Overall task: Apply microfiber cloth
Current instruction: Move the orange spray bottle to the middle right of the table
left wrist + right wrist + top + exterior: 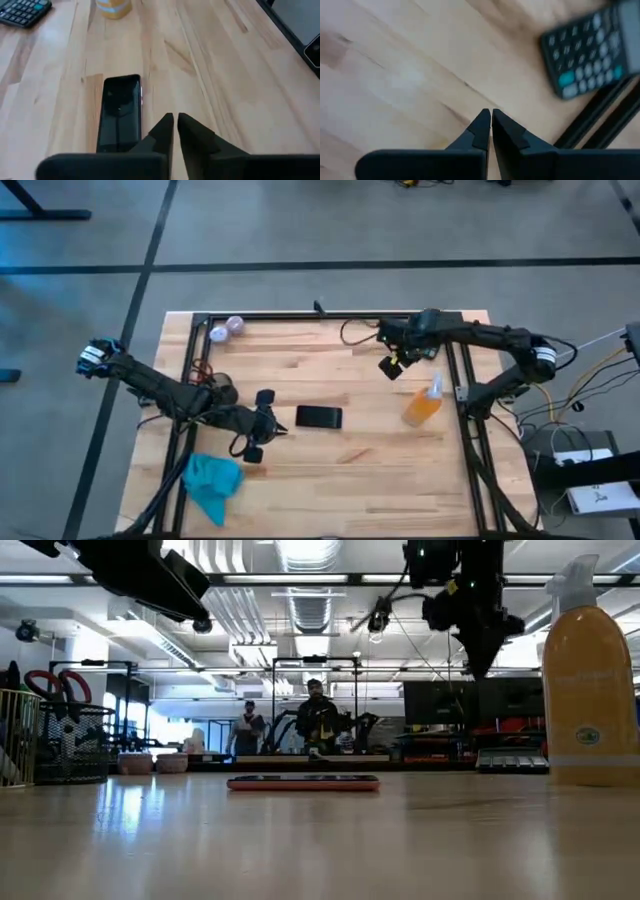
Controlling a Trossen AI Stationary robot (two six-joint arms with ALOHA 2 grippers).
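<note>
While the microfiber cloth [213, 484] lies crumpled at about seven o'clock on the table [330, 490], near the front-left corner, nothing is touching it — so by the look of things the wiping has not begun. The black phone [319, 417] rests flat near the middle of the table, well apart from the cloth, at roughly two o'clock from it. The left gripper [262, 425] hovers just beside the phone's left end, between phone and cloth; in its wrist view its fingers [165, 127] are pressed nearly together with only a thin slit between them, holding nothing. The right gripper [393, 364] waits up at about one o'clock on the table, its fingers likewise closed on nothing. An orange spray bottle [424, 404] stands to the right of the phone, at three o'clock from it.

What remains, as I judge it, is everything that matters: spreading the left fingers, swinging back toward seven o'clock to take up the cloth, and carrying it over to the phone's screen.
</note>
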